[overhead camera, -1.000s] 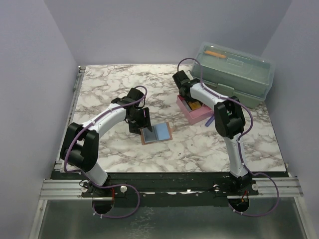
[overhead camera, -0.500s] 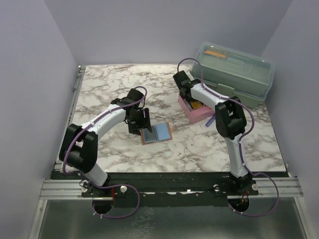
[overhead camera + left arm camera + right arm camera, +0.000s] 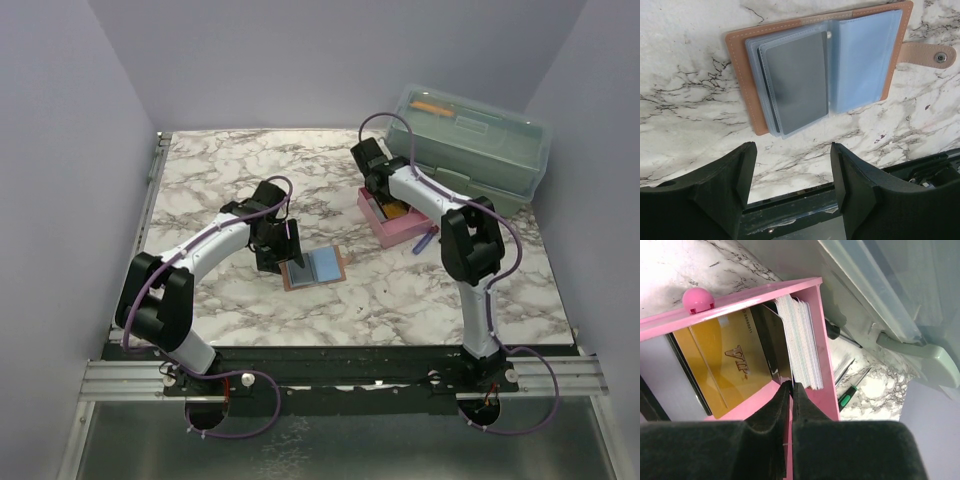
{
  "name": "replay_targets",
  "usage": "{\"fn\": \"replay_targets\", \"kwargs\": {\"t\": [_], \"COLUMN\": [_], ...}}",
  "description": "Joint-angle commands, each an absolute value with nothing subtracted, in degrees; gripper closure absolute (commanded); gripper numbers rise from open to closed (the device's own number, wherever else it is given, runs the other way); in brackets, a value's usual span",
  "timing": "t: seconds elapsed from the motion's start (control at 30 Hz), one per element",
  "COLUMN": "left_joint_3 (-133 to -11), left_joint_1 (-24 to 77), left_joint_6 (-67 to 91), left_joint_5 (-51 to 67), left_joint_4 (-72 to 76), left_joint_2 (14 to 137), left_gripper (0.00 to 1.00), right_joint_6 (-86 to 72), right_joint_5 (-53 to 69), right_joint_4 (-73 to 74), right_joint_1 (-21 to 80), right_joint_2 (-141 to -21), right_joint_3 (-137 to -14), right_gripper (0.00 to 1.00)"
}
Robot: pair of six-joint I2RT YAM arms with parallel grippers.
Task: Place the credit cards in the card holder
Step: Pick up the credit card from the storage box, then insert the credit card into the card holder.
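Note:
The card holder [image 3: 314, 266] lies open on the marble between the arms, brown with clear sleeves. A grey credit card [image 3: 795, 80] sits in the left sleeve of the card holder [image 3: 742, 75]. My left gripper [image 3: 277, 246] hovers at its left edge. In the left wrist view this gripper [image 3: 792, 150] is open and holds nothing. My right gripper [image 3: 384, 200] reaches into the pink tray [image 3: 398, 235]. There a stack of credit cards [image 3: 801, 340] stands on edge beside a gold card [image 3: 730, 365]. The right gripper [image 3: 791, 385] is shut on the near edge of one card of the stack.
A large grey-green toolbox [image 3: 470, 145] stands right behind the pink tray [image 3: 740, 300] at the back right. A green-handled screwdriver [image 3: 847, 397] lies between tray and toolbox. A blue-handled one [image 3: 424, 242] lies at the tray's near corner.
My right gripper has closed its fingers at the card stack in the pink tray. The left gripper has stayed open beside the card holder, shifting only slightly.

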State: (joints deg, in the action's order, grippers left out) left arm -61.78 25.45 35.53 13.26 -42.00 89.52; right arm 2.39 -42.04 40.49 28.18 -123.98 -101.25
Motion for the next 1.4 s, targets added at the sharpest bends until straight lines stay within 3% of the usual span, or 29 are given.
{"fn": "replay_targets", "kwargs": {"t": [0.0, 0.23, 0.6, 0.9, 1.0, 1.13, 1.37], "left_joint_3": [-60.3, -58.4, -52.9, -49.0, -47.6, -46.9, -45.4], "left_joint_1": [24.5, 18.7, 16.1, 16.0, 16.0, 16.2, 16.2], "left_joint_6": [37.0, 36.8, 35.6, 45.3, 49.5, 51.6, 51.9], "left_joint_5": [14.1, 18.3, 25.7, 27.7, 27.5, 25.9, 24.2], "left_joint_4": [-40.7, -39.1, -29.3, -20.2, -17.3, -16.1, -16.2], "left_joint_2": [87.6, 87.2, 94.6, 98.5, 99.0, 99.8, 100.1], "left_gripper": [0.33, 0.30, 0.30, 0.45, 0.55, 0.62, 0.65], "right_joint_6": [0.3, -10.5, -17.7, -22.9, -25.4, -26.5, -26.1], "right_joint_5": [-40.2, -30.3, -8.8, 18.7, 27.3, 30.4, 34.9], "right_joint_4": [44.2, 53.2, 49.6, 39.8, 34.0, 29.0, 23.7], "right_joint_1": [27.8, 27.7, 26.3, 28.2, 29.5, 30.9, 31.1], "right_joint_2": [-120.0, -117.6, -102.8, -97.2, -98.4, -100.5, -103.6], "right_joint_3": [-101.2, -104.3, -96.7, -89.5, -86.6, -82.9, -75.3], "right_gripper": [0.98, 1.00, 1.00, 1.00, 1.00, 1.00, 1.00]}}
